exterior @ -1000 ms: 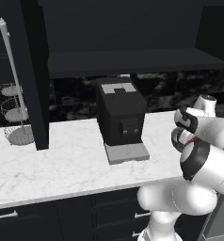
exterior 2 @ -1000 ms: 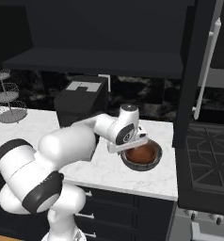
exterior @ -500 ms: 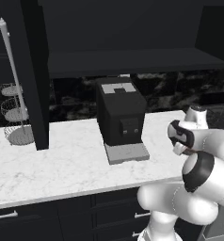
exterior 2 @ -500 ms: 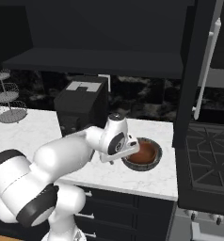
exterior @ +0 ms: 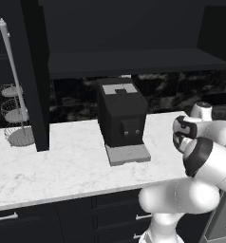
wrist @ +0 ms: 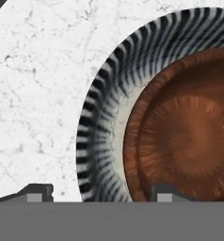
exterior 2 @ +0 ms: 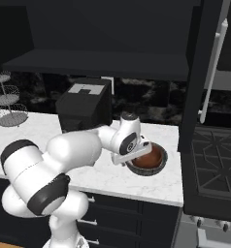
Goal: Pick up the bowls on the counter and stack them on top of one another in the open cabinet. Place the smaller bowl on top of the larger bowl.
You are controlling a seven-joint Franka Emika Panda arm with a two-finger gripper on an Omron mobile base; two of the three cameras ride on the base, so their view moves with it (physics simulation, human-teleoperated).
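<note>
bowls [wrist: 180, 136] cropped right, end effector [wrist: 100, 193] tips barely visible

Dim, flat rendered light; soft shadows, sharp throughout.

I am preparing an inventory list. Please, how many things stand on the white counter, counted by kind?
Bowls: 2
Black coffee machine: 1
Wire basket stand: 1
Total: 4 things on the counter
</note>
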